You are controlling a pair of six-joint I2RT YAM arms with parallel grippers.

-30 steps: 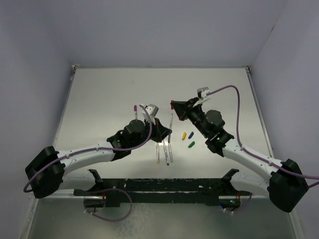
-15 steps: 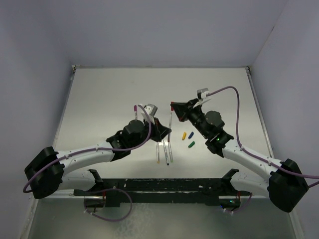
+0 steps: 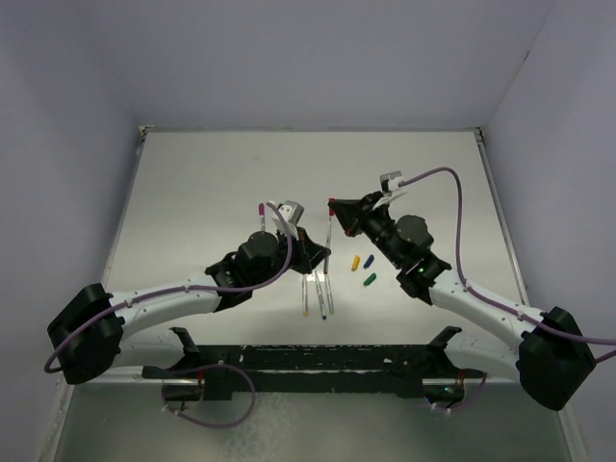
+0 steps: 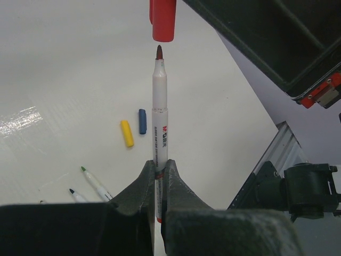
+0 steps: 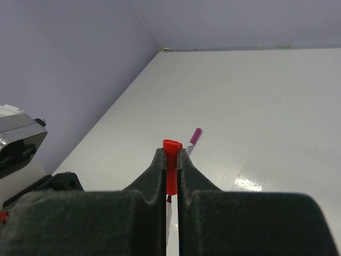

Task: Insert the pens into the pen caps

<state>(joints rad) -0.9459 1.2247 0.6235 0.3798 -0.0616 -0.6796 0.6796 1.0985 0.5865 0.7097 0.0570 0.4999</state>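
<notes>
Right gripper edged left, jaws gripping a red plastic bullet-shaped cap. Six o'clock of it, left gripper pinched a white stick pen.

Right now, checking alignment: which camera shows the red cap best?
Left wrist: the red cap sits just above the tip of the pen, apart. Right wrist shows its length pinched between fingers; overhead, a speck.

White table w/ pale purple walls round it & black rail at near edge
</notes>
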